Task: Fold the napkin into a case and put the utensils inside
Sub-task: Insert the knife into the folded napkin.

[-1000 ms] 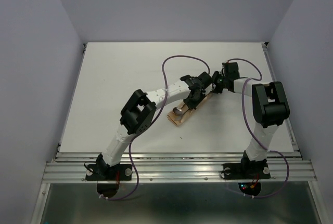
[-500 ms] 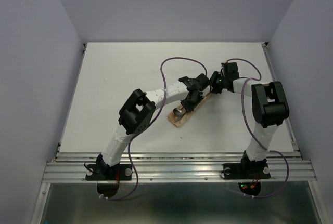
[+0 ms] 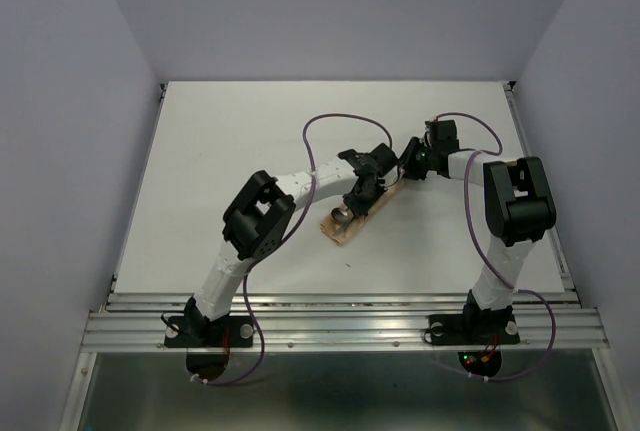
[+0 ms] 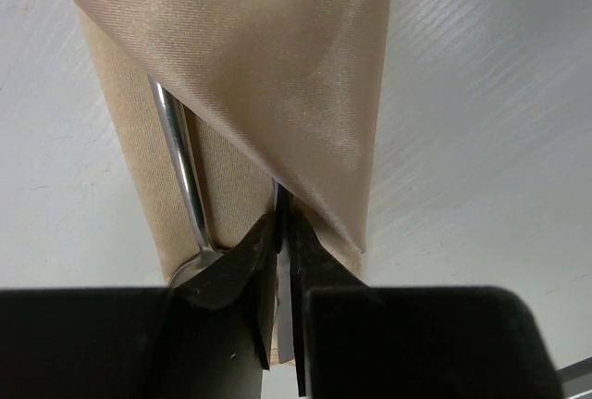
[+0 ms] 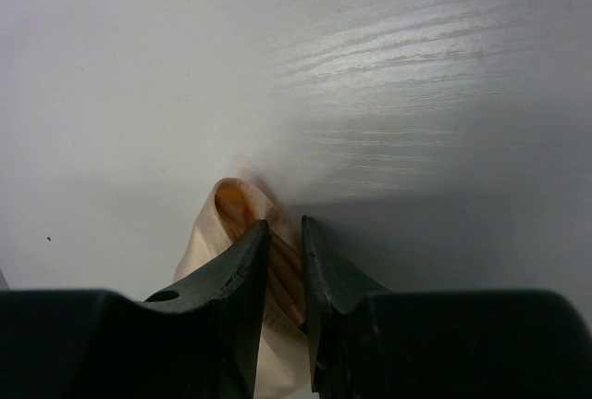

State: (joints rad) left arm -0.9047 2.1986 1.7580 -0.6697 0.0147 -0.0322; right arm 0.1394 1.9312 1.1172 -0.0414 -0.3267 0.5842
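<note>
The peach-orange napkin (image 3: 345, 224) lies folded as a narrow case, slanting from lower left to upper right. In the left wrist view its diagonal flap (image 4: 277, 66) covers the handle of a silver spoon (image 4: 180, 158), whose bowl sticks out at the near end. My left gripper (image 3: 362, 194) (image 4: 283, 223) hovers over that near end. Its jaws are almost together on a thin pale strip that looks like another utensil's handle, running under the flap. My right gripper (image 3: 407, 173) (image 5: 285, 232) is slightly open around the case's far folded end (image 5: 231, 218).
The white table (image 3: 230, 151) stretches to the left and behind the arms, with grey walls round it. A purple cable (image 3: 318, 123) loops above the left arm and another (image 3: 470, 126) above the right. A metal rail (image 3: 340, 316) runs along the near edge.
My left arm and gripper have shifted slightly left along the case. The right arm and the case stay where they were.
</note>
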